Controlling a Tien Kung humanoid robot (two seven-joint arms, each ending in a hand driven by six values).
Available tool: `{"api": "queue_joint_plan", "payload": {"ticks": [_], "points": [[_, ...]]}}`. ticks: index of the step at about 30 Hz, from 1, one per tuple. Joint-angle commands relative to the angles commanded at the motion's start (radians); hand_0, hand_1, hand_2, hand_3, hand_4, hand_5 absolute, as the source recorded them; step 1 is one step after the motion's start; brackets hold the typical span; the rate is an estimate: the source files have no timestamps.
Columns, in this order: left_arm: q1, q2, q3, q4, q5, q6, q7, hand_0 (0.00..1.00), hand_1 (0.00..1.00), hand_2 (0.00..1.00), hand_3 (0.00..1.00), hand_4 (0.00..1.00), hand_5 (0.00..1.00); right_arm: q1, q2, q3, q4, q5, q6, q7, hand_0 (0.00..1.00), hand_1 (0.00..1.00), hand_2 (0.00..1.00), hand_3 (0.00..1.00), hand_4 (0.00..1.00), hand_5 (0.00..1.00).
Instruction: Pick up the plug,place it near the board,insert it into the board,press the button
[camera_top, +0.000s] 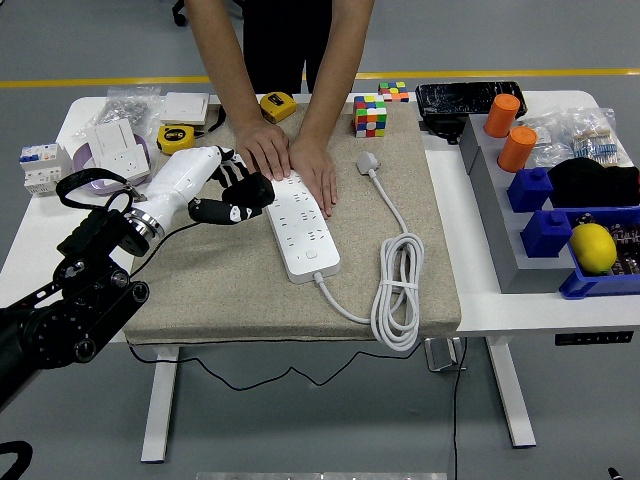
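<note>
Hand (232, 192) at board's (298, 226) left edge, holding plug (248, 190).

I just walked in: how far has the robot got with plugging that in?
The black plug is picked up, held in the left hand beside the white power strip, which a person's hands steady. Inserting it and pressing the button remain.
</note>
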Motion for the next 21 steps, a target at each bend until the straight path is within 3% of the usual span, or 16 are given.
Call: {"api": "queue_joint_plan", "payload": {"ticks": [6,12,21], "points": [[-0.054,-0.027,0.052,0.047,0.001,0.013,-0.015,0.425,0.414,0.41,0.436,0.617,0.167,0.002,-0.003,0.001,0.0,-0.005,0.001,-0.002,0.998,0.906,0.841,0.858,0.998,0.959],[-0.11,-0.048,0.13,0.132,-0.02,0.039,-0.033,0.425,0.416,0.41,0.437,0.619,0.166,0.002,-0.004,0.0,0.0,-0.009,0.003,-0.003,0.998,0.906,0.841,0.858,0.998,0.959],[-0.132,-0.065,0.217,0.232,-0.036,0.076,-0.057,0.425,0.417,0.412,0.437,0.619,0.164,0.003,-0.003,-0.002,0.0,-0.009,0.003,-0.001,0.998,0.906,0.841,0.856,0.998,0.958]]}}
